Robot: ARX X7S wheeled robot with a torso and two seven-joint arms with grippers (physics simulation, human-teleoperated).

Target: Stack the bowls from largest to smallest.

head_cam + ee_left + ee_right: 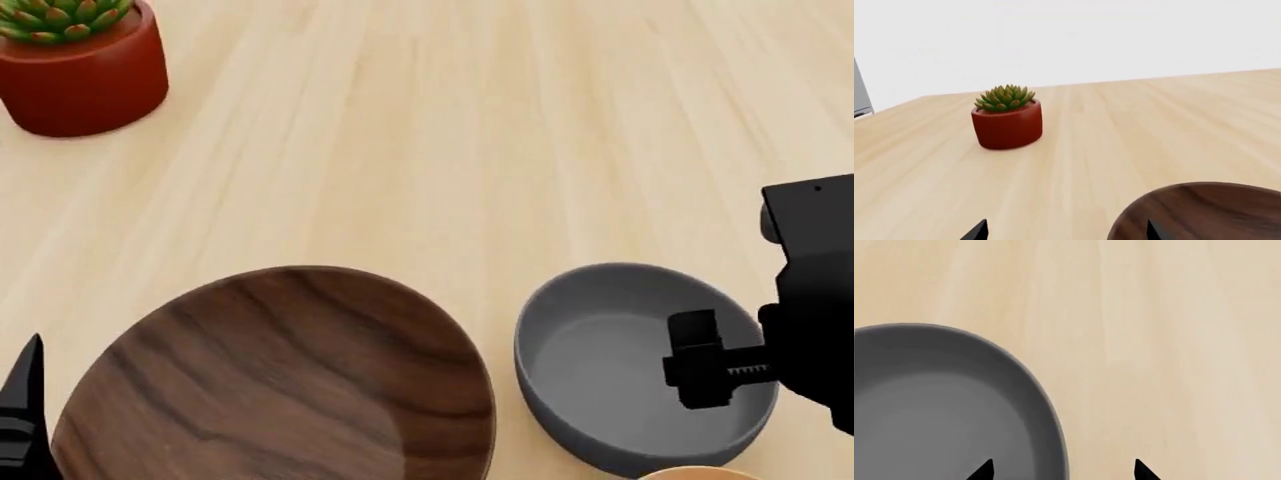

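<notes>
Now | your right gripper (1062, 470) spread, straddling grey bowl (941, 410) rim for a pinch | walnut bowl (274, 385) beside it waits as base | left gripper (1064, 231) spread

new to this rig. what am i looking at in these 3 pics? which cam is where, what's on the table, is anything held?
It's a simulated two-armed robot. One picture looks down from its head; the other two come from cameras near each arm's jaws.

On the wooden table: a big walnut bowl, a grey bowl beside it, a sliver of an orange-tan bowl, and a potted succulent further back.

The right gripper straddles the grey bowl's rim, jaws open. The left gripper is open by the walnut bowl. Nothing is held.
</notes>
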